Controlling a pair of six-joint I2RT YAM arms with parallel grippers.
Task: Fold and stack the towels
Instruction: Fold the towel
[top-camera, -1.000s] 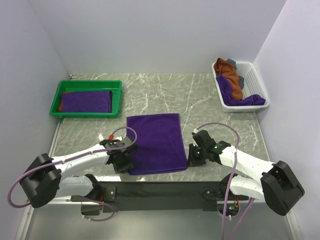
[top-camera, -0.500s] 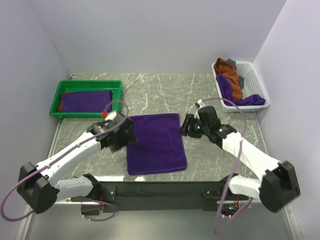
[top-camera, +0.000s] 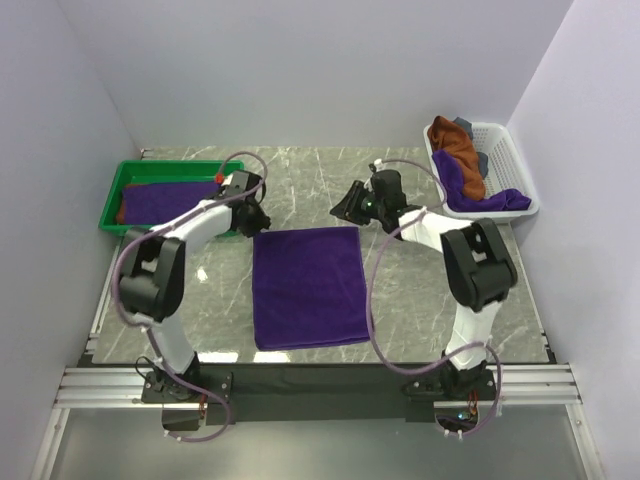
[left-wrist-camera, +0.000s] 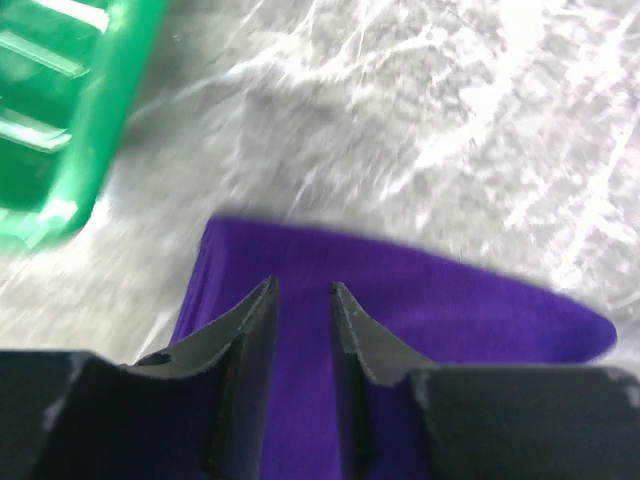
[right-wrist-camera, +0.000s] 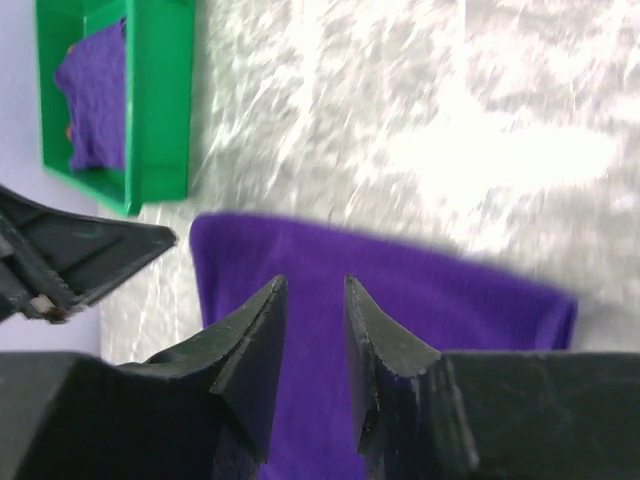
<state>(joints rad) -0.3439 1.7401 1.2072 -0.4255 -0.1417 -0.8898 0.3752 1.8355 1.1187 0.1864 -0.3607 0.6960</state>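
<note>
Arms are lying extended far over the desk (top-camera: 320, 185). I am holding my left claw (top-camera: 250, 215) by the far left corner of the flat purple towel (top-camera: 308, 285) and my right claw (top-camera: 345, 208) by its far right corner, each narrowly spread, pinching nothing. More towels (top-camera: 170, 203) are lying in the green tray (top-camera: 178, 166) and the white basket (top-camera: 505, 150).
</note>
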